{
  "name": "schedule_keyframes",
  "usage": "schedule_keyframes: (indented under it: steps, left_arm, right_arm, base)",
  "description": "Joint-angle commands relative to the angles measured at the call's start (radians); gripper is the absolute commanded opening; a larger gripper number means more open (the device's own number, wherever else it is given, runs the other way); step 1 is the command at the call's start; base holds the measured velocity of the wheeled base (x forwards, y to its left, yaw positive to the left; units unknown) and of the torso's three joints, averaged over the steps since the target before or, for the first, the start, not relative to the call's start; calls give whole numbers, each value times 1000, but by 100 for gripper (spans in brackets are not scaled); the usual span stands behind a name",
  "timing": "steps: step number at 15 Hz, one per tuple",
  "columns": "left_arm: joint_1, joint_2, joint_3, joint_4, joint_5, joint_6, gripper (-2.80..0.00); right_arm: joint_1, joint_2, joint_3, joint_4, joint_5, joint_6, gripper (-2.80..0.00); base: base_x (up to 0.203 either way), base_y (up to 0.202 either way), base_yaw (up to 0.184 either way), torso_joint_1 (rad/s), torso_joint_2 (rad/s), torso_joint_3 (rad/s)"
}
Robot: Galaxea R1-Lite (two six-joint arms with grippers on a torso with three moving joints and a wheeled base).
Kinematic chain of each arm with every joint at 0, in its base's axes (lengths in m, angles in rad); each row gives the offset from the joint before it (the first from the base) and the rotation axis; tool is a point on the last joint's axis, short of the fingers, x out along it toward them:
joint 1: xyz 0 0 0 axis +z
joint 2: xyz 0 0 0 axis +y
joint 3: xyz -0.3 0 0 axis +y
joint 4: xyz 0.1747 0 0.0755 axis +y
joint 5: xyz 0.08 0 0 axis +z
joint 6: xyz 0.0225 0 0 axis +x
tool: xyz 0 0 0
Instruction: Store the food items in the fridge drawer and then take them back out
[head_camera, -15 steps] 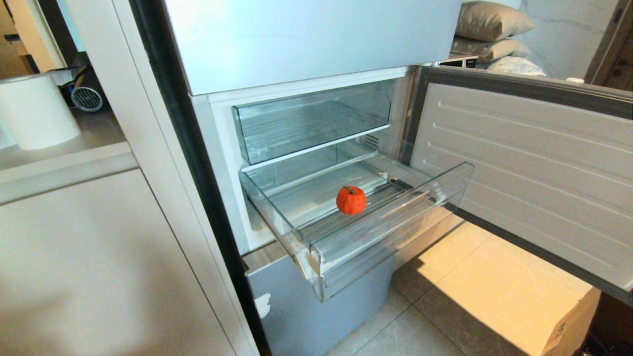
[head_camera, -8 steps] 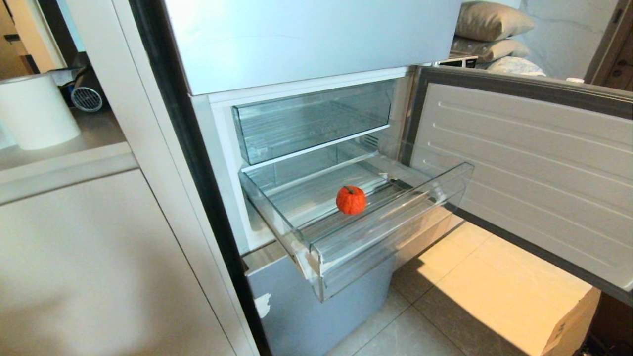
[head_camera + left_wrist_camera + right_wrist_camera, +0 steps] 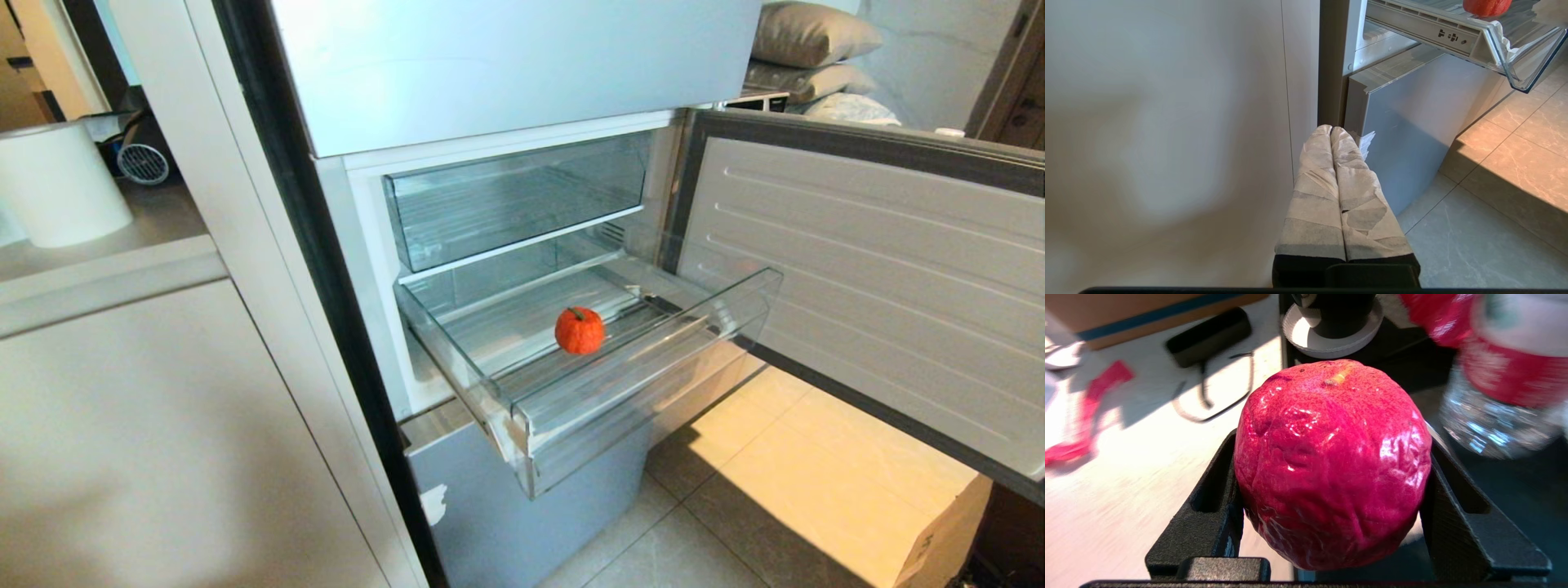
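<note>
We clamp the deep-red rough-skinned fruit [image 3: 1333,465] between the right tool's [image 3: 1331,506] fingers for carrying to the pulled-out fridge drawer [image 3: 645,384], where the orange-red fruit [image 3: 580,330] waits; left tool [image 3: 1331,134] closed, parked.

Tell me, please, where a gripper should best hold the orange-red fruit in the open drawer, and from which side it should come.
Grip the orange-red fruit across its round middle, coming from above: the fridge drawer is open on top, its clear walls block the sides, and the stem points up.

Right end effector [image 3: 1331,506] gripping — left end effector [image 3: 1332,134] closed.
</note>
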Motion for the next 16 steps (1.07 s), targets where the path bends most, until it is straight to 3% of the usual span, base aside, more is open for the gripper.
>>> schedule_keyframes:
  steps: [1,6,8,10,12,14,16]
  left_arm:
    - [0,0,0,0,0,0,-280]
    - [0,0,0,0,0,0,-280]
    - [0,0,0,0,0,0,-280]
    - [0,0,0,0,0,0,-280]
    - [1,0,0,0,0,0,-280]
    - [0,0,0,0,0,0,-280]
    - [0,0,0,0,0,0,-280]
  right_arm:
    - [-3,-266,122,45,-10,-11,-280]
    - [-27,-816,399,110,-47,-28,-280]
    - [12,-1007,481,124,-60,-29,-280]
    - [161,-1159,519,140,-88,-30,-280]
    - [423,-1229,485,235,-107,-36,-280]
    - [670,-1249,374,470,-89,-40,-280]
    - [801,-1210,229,662,-7,-39,-280]
  base:
    - [0,0,0,0,0,0]
    - [0,0,0,0,0,0]
    - [0,0,0,0,0,0]
    - [0,0,0,0,0,0]
    - [0,0,0,0,0,0]
    - [0,0,0,0,0,0]
    - [0,0,0,0,0,0]
